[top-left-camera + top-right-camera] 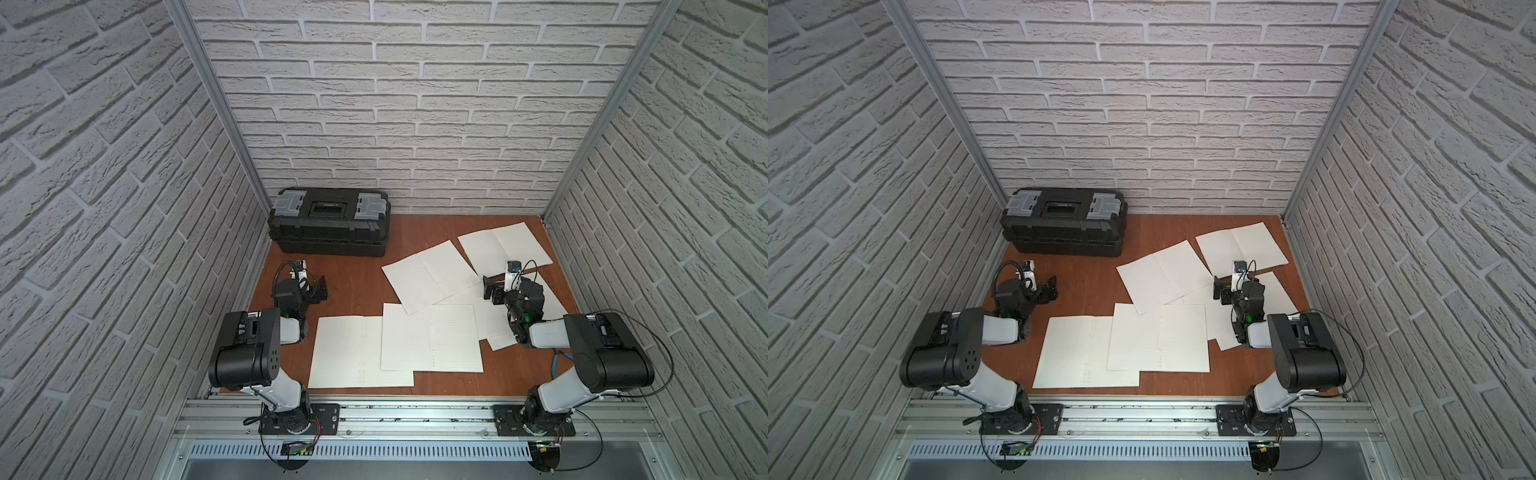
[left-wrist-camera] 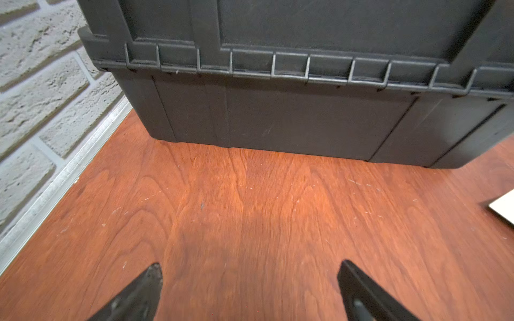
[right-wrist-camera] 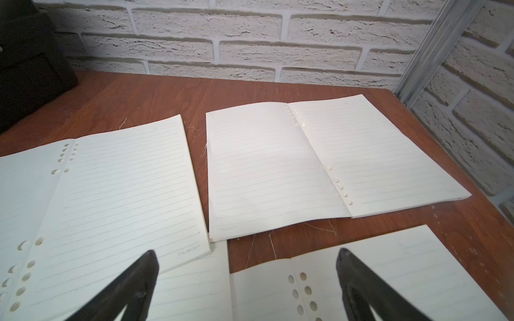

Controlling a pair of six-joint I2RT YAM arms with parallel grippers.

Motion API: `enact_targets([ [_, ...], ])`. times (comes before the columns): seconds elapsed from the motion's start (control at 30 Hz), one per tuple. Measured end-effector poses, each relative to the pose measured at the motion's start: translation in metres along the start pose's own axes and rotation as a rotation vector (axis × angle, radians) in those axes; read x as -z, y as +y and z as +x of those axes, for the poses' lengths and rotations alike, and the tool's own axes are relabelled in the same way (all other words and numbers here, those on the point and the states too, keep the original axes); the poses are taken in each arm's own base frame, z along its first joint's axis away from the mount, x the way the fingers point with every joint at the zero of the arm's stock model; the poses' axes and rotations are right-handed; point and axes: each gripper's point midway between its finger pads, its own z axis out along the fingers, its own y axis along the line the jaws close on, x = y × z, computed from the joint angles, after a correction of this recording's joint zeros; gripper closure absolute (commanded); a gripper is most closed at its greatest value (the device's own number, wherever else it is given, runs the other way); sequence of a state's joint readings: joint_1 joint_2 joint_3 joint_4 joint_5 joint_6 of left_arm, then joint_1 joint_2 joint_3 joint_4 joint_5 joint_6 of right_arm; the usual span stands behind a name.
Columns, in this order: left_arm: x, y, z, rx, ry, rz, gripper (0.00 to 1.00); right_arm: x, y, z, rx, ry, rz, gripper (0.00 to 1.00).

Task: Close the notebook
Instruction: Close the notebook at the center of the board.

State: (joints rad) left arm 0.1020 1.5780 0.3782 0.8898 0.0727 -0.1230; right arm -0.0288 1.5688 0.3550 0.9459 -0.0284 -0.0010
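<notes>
Nearest, low in the centre of both top views, two open notebooks overlap: the near-left notebook [image 1: 353, 357], with the near-middle notebook [image 1: 432, 340] lying across its edge. Every page lies flat and face up, so nothing is closed yet.

At middle left my left claw [image 1: 320, 289] hovers spread wide and empty over bare wood, pointed at the black toolbox [image 1: 328, 220]. I judge it is simply parked clear. At middle right my right claw [image 3: 247, 251], just as wide and empty, hangs over a third notebook [image 3: 389, 264], presumably lined up for a page edge.

Beyond it lie the tilted notebook [image 1: 432, 278] and the far notebook [image 1: 505, 247], just beside each other. Which one I'm meant to shut, I cannot tell.

The table [image 1: 357, 282] is reddish wood, lightly scratched. The toolbox sits against the back, and white faux-brick walls [image 1: 415, 104] close three sides.
</notes>
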Motion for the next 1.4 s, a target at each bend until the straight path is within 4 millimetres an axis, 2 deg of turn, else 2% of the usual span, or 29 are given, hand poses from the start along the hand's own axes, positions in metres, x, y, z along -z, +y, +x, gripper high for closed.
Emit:
enact_targets([
  [1.4,-0.0009,0.0004,0.0039,-0.006,0.025,-0.012,0.02,0.0037,0.0012,0.0003,0.007,-0.019,-0.005,0.01],
])
